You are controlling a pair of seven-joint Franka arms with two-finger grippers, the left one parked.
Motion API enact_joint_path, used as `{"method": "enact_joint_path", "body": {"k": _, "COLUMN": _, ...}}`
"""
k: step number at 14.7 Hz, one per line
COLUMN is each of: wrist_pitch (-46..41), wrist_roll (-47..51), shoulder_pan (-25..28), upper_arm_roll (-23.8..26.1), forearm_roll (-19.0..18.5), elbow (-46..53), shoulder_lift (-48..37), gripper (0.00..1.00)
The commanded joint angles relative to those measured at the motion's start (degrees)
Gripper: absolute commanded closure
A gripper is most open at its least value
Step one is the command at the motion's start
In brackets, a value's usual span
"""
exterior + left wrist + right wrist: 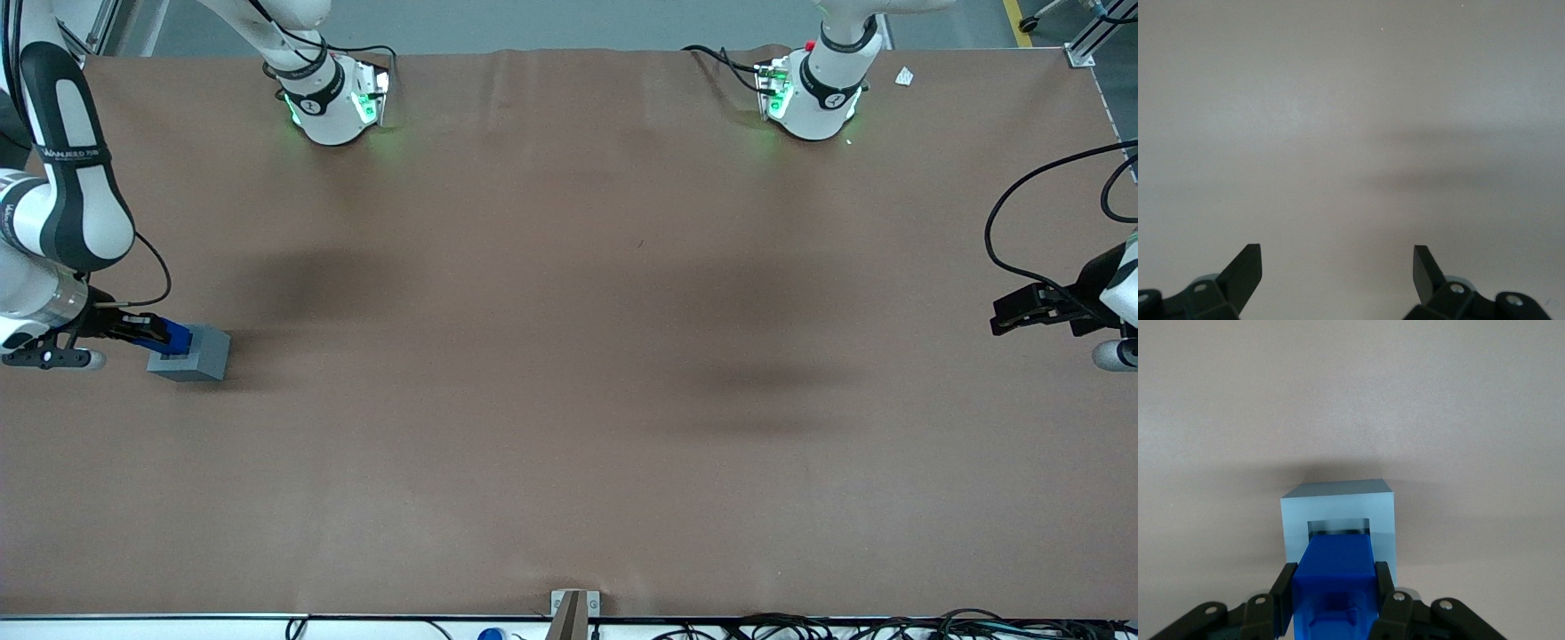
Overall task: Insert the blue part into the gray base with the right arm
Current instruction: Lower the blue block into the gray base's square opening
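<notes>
- The black two-finger claw [1335, 587] of the white jointed right arm with broad black bands [62, 169] is closed on the small bright-blue plastic block [1336, 577], one black finger [1283, 587] pressed against each of its side faces.
- In the front view the claw [147, 332] sits low over the counter at the working arm's end, pointing straight down at the light-gray plastic cube [191, 354].
- The blue block [173, 338] is held between the fingers, its forward end over the gray cube's top face, at the recess in that face.
- In the right wrist view the blue block's leading end sits at the mouth of the square recess sunk into the gray cube [1338, 510]; a thin dark gap shows between the block's end and the recess edge.
- How deep the block sits in the recess cannot be told from either view.
- The gray cube rests flat on the brown cloth-covered counter [569, 356], with its shadow falling on the cloth beside it.
- The arm's silver wrist ring [55, 302] shows just above the claw in the front view, with a thin black cable [158, 267] looping from the wrist.
</notes>
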Motion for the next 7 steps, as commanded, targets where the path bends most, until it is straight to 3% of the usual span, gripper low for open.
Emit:
{"method": "enact_joint_path", "body": {"k": 1, "wrist_pitch": 0.8, "wrist_roll": -0.7, "shoulder_pan": -1.3, "upper_arm_roll": 1.0, "forearm_roll": 0.6, "elbow": -0.6, "shoulder_lift": -0.3, "gripper": 0.86}}
{"method": "enact_joint_path", "body": {"k": 7, "wrist_pitch": 1.4, "wrist_roll": -0.7, "shoulder_pan": -1.2, "upper_arm_roll": 1.0, "forearm_roll": 1.4, "elbow": -0.7, "shoulder_lift": -0.2, "gripper": 0.86}}
